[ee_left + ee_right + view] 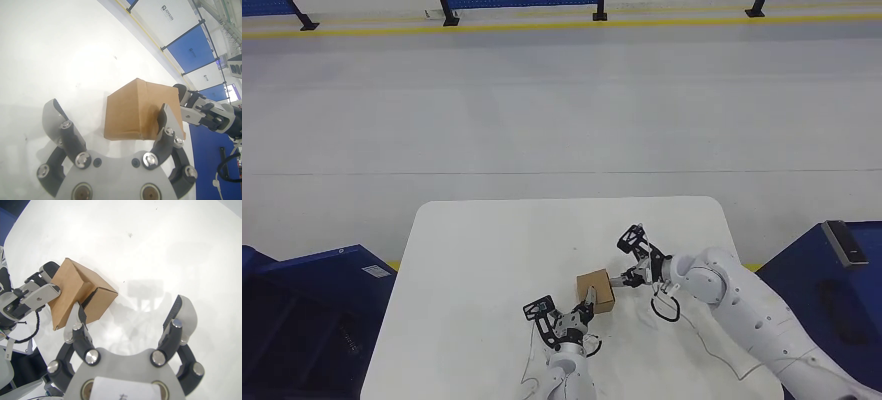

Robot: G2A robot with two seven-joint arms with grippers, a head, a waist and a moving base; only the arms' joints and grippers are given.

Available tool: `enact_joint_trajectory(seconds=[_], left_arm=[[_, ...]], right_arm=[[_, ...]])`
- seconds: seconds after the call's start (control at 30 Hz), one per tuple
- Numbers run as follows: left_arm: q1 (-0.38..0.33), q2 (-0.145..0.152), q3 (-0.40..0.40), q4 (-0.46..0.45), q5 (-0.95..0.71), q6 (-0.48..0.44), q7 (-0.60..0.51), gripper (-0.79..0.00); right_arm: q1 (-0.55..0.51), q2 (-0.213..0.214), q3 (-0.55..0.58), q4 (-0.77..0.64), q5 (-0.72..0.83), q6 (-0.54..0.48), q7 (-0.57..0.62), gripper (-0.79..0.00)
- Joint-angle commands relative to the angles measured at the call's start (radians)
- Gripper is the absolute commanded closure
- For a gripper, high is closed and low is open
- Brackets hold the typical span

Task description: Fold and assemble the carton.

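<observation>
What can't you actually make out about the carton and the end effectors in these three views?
- Right wrist view: most of the inside of the carton, covered by its folded flap and a finger of the right end effector.
- Left wrist view: where the right end effector meets the carton, hidden behind the carton itself.
- Top view: the flap state, too small to tell.
- All views: the carton's underside, against the table.

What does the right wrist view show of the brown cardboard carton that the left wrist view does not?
Right wrist view only: the brown cardboard carton has an unclosed end, flaps folded inward. Left wrist view only: two plain closed faces meeting at an edge. Both: the carton on the white table, a finger of the left gripper and right gripper against it, both open.
</observation>
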Motion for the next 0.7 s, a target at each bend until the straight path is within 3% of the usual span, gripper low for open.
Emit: enact_joint_trajectory(seconds=[0.0, 0.67], left_arm=[[0.000, -0.001, -0.001, 0.001, 0.003, 0.000, -0.002, -0.785], [-0.002, -0.005, -0.008, 0.016, 0.030, 0.017, -0.016, -0.785]], right_arm=[[0.001, -0.001, 0.006, 0.001, 0.004, -0.003, -0.005, -0.785], [-0.051, 0.014, 0.080, -0.065, -0.002, -0.005, 0.016, -0.785]])
